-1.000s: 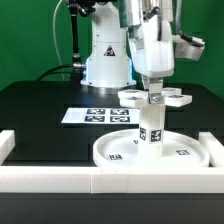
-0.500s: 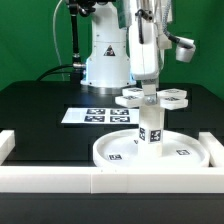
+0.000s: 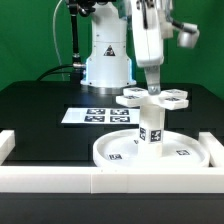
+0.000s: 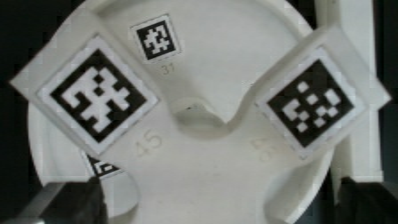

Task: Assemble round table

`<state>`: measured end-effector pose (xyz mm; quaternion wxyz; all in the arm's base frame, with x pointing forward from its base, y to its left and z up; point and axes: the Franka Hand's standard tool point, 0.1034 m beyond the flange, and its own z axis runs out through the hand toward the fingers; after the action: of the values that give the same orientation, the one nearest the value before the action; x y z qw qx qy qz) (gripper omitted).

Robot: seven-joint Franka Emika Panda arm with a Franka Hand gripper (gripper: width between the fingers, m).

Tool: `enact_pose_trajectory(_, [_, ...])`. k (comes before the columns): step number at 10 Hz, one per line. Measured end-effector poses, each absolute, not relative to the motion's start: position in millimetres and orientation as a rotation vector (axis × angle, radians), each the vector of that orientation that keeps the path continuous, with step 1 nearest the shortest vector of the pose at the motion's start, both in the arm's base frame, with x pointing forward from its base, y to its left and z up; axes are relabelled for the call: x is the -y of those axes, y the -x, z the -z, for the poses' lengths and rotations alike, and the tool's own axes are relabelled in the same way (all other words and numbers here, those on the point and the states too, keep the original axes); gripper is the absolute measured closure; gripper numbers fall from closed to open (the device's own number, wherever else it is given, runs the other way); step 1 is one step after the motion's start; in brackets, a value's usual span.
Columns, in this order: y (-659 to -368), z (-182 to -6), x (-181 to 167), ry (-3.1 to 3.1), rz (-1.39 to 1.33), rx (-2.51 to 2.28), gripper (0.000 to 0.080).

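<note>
The round disc (image 3: pixel 185 152) lies flat by the front rail. The short post (image 3: pixel 150 127) stands upright at its middle, and the cross-shaped piece (image 3: pixel 166 98) sits level on top of the post. My gripper (image 3: pixel 152 88) hangs straight above the cross's middle, its fingers just over the hub. In the wrist view the cross (image 4: pixel 205 120) fills the picture with two tagged arms, and the disc (image 4: pixel 222 22) shows beyond it. My gripper (image 4: pixel 205 208) has its dark fingers (image 4: pixel 32 205) wide apart on either side of the white hub. They look open and hold nothing.
The marker board (image 3: pixel 98 116) lies flat behind the disc on the exterior view's left. The long white border rail (image 3: pixel 60 178) runs along the front, with a side piece (image 3: pixel 8 141) at the exterior view's left. The arm's white base (image 3: pixel 105 55) stands at the back.
My gripper has turned about its vertical axis and risen a little above the cross. The cross, post and disc stay in place.
</note>
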<state>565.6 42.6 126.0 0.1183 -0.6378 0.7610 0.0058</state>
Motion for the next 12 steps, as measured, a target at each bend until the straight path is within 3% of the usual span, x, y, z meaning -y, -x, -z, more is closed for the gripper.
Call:
enact_pose_trajectory(4, [-564, -121.9, -43, 2.048, 0.007, -2.069, 0.0150])
enact_pose_trajectory(12, [-566, -126.4, -54, 2.683, 0.038, -1.185, 0.0150])
